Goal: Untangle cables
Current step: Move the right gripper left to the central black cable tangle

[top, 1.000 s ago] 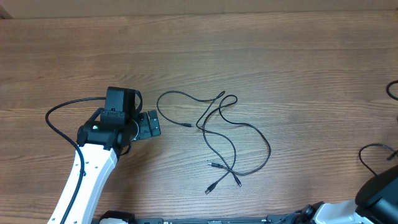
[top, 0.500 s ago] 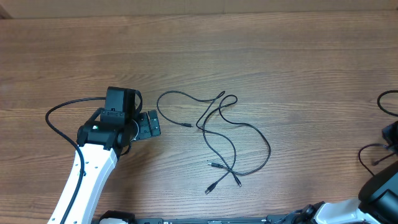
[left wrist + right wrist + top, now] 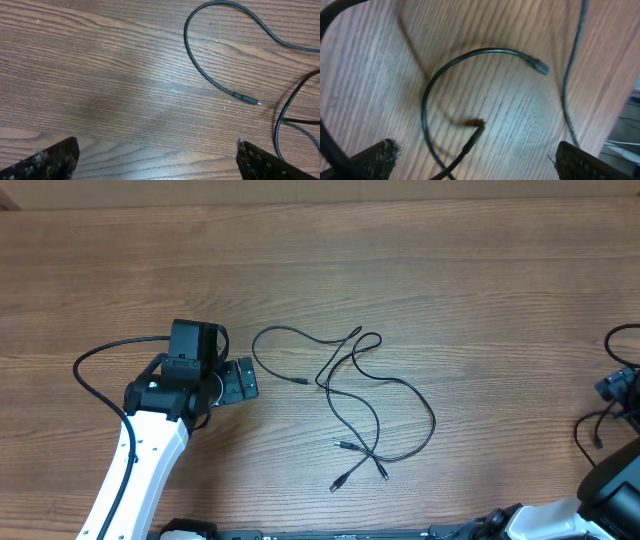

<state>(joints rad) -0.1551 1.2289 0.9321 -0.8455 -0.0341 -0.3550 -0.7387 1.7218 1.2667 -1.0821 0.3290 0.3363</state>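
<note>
- Roughly at the middle of the desk (image 3: pixel 480 270), the cables (image 3: pixel 434 423) lie loose as thin black strands. They loop over one another and cross in several spots.
- One strand curves out to the left side of the tangle and ends in a small plug (image 3: pixel 303 383). Another tip (image 3: pixel 336 486) lies at the near edge of the tangle.
- Nothing grips the cables; every strand rests flat on the wood.
- From the wrist view, the left fingers (image 3: pixel 47 161) show only as dark tips in the two lower corners. They are spread wide apart with bare desk between them, and the plug-ended strand lies ahead of them, not touching.
- Seen from overhead, the left arm (image 3: pixel 150 430) reaches in from the near left, with its fingers just beside the leftmost loop.
- The right fingers (image 3: pixel 375 157) are likewise spread apart and hold nothing.
- Beneath them lie blurred dark wires (image 3: pixel 427 95), one ending in a small grey tip. Whether these belong to the tangle or to the arm cannot be told.
- From overhead the right arm (image 3: pixel 620 385) sits at the far right edge, well apart from the cables.
</note>
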